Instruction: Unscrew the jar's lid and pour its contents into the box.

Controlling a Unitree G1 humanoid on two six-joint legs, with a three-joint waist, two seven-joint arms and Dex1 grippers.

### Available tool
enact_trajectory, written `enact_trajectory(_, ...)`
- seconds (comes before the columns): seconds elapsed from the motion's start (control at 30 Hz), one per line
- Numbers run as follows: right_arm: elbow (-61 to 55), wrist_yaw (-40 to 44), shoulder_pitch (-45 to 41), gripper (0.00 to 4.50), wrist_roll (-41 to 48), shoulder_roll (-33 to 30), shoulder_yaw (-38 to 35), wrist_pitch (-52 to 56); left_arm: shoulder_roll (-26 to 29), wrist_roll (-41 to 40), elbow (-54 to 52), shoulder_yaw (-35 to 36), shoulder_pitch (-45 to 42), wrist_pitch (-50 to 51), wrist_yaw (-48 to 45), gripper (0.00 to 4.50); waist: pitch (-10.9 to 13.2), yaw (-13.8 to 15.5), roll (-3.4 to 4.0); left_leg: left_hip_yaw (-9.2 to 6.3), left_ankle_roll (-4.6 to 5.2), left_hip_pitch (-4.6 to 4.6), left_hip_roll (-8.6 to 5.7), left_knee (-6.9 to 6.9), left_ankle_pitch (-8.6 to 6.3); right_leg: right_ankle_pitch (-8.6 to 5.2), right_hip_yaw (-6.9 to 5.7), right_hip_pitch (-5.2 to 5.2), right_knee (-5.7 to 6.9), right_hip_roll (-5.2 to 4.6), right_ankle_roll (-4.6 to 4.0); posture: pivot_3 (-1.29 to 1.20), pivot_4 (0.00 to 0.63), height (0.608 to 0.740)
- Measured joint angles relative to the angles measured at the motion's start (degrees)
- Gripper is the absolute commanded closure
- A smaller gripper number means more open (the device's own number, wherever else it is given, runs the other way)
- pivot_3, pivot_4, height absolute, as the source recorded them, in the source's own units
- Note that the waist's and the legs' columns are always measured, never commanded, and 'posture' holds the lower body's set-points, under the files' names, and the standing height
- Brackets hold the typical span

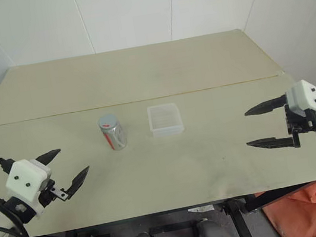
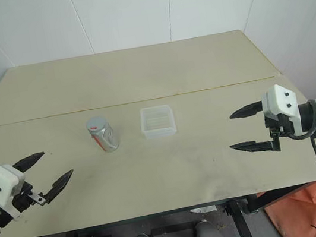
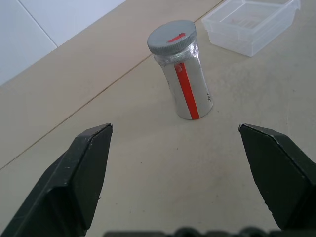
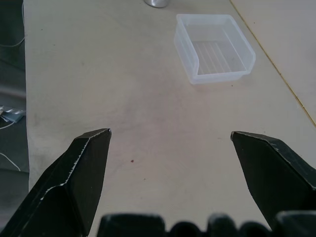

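Pale beige board covers the table (image 1: 154, 173) in front of me, with a thin seam running across it behind the things I have to handle. The jar (image 1: 113, 132) stands upright near the middle, a little toward my left, its clear silvery body marked with a red stripe. The grey lid (image 3: 172, 37) sits on top of it, a small red mark on its face. Just beside the jar, toward my right and not touching it, rests the clear plastic box (image 1: 165, 119), low-walled and open at the top. I cannot make out anything inside the jar.

My left pincer (image 1: 63, 167) hangs over the near left part of the table, fingers spread wide and holding nothing, pointed toward the jar but well apart from it. My right pincer (image 1: 259, 126) hovers at the right edge, fingers likewise wide apart and empty, aimed inward toward the box.
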Motion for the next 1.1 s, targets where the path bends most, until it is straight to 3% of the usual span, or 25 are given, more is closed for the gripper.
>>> enact_trajectory(0.33,-0.8,-0.5,0.7,0.00,0.2,0.0,0.0,0.1,-4.3,1.7,0.8,-5.1,-3.6,-2.6,2.9,0.03,0.0,0.0,0.00,-0.01,0.00,-0.02,0.00,0.00,0.00,0.02,0.00,0.01,0.00,0.01,0.00,0.00,0.150,0.740)
enact_trajectory(0.43,-1.6,-1.8,1.0,0.00,0.5,0.8,0.0,0.3,-11.1,3.2,4.0,-7.8,-5.7,-6.3,7.1,0.03,0.0,0.1,0.01,-0.05,0.00,0.01,-0.03,0.03,0.00,0.09,0.02,0.10,-0.02,0.02,0.11,0.00,0.150,0.740)
enact_trajectory(0.63,-4.9,-5.0,1.3,0.00,1.3,3.7,0.0,2.5,-19.1,5.3,10.5,-12.8,-5.6,-16.8,8.6,0.03,0.0,0.1,0.01,-0.06,0.01,0.01,-0.05,0.07,0.00,0.09,0.04,0.12,0.00,0.02,0.10,0.00,0.150,0.740)
enact_trajectory(0.77,-9.7,-8.6,2.1,0.00,2.4,4.9,0.2,5.3,-20.4,9.9,18.1,-17.7,-9.6,-20.6,10.4,0.03,0.0,0.5,0.00,-0.16,0.02,-0.03,-0.09,0.12,0.02,0.11,0.02,0.12,0.02,0.04,0.10,0.00,0.150,0.740)
enact_trajectory(1.1,-19.0,-15.0,9.6,0.00,4.0,6.7,-1.2,9.4,-20.9,11.7,28.4,-21.4,-17.2,-25.5,11.5,0.03,0.0,0.5,-0.01,-0.17,0.03,-0.10,-0.13,0.11,0.02,0.36,0.03,0.13,-0.06,0.01,0.39,0.00,0.150,0.740)
